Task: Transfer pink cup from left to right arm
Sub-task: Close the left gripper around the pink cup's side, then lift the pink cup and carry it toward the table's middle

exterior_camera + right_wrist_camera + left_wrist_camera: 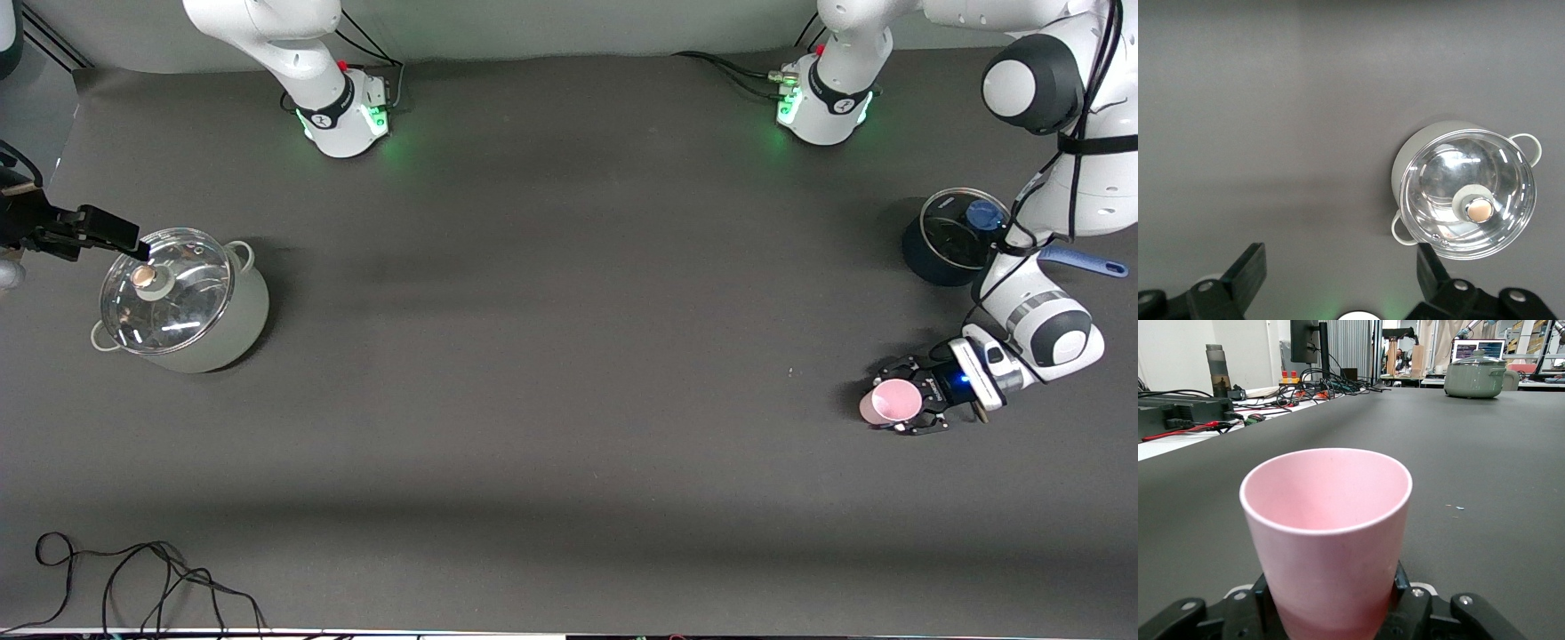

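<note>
The pink cup [893, 402] is small, pale pink and tapered, with its mouth open upward. It sits between the fingers of my left gripper [905, 398] near the left arm's end of the table. The left gripper is shut on the cup's lower part, low at the table; I cannot tell whether the base touches. In the left wrist view the cup [1328, 533] fills the middle, with the black fingers [1405, 597] pressed on both sides. My right gripper [98, 233] is open and empty over the right arm's end of the table, beside a pot; its gap [1338, 270] is wide.
A grey-green pot with a glass lid [182, 302] stands under the right gripper's side; it also shows in the right wrist view [1465, 193]. A dark pot with a glass lid [953, 238] and a blue handle [1086, 261] are near the left arm. Cables [133, 578] lie at the front edge.
</note>
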Controlling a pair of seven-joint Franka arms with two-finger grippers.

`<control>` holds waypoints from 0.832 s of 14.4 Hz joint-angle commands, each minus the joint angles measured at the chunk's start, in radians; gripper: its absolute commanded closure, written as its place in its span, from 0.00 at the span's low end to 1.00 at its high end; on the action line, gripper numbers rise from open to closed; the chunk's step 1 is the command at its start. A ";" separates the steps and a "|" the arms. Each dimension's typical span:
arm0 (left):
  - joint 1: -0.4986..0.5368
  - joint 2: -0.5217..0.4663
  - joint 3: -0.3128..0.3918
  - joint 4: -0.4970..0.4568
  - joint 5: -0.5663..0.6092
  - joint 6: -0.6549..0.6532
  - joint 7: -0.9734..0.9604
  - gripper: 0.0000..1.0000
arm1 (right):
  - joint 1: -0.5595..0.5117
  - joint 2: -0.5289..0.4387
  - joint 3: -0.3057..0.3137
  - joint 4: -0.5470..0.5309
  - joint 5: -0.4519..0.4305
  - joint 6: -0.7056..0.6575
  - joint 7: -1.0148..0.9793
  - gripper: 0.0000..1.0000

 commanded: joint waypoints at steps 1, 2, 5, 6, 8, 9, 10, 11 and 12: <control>-0.015 -0.020 0.000 -0.004 -0.018 0.023 -0.028 0.48 | -0.010 0.007 0.001 0.023 0.016 -0.021 -0.006 0.00; -0.028 -0.030 0.000 -0.003 -0.018 0.025 -0.061 0.50 | -0.010 0.007 -0.003 0.025 0.016 -0.027 -0.006 0.00; -0.096 -0.111 0.000 -0.006 -0.018 0.058 -0.250 0.52 | -0.010 0.008 -0.008 0.026 0.016 -0.028 -0.006 0.00; -0.119 -0.134 0.000 -0.009 -0.018 0.058 -0.299 0.53 | -0.010 0.008 -0.008 0.026 0.016 -0.028 -0.006 0.00; -0.169 -0.159 0.000 -0.013 -0.022 0.066 -0.361 0.54 | -0.010 0.008 -0.008 0.026 0.016 -0.028 -0.006 0.00; -0.195 -0.171 -0.015 -0.012 -0.030 0.089 -0.411 0.55 | -0.010 0.008 -0.008 0.026 0.016 -0.028 -0.006 0.00; -0.218 -0.196 -0.031 -0.016 -0.040 0.130 -0.457 0.55 | -0.008 0.007 -0.008 0.026 0.014 -0.028 -0.006 0.00; -0.241 -0.220 -0.043 -0.030 -0.041 0.164 -0.499 0.56 | -0.010 0.007 -0.008 0.026 0.014 -0.029 -0.006 0.00; -0.253 -0.240 -0.060 -0.035 -0.045 0.180 -0.535 0.57 | -0.010 0.007 -0.011 0.026 0.014 -0.029 -0.006 0.00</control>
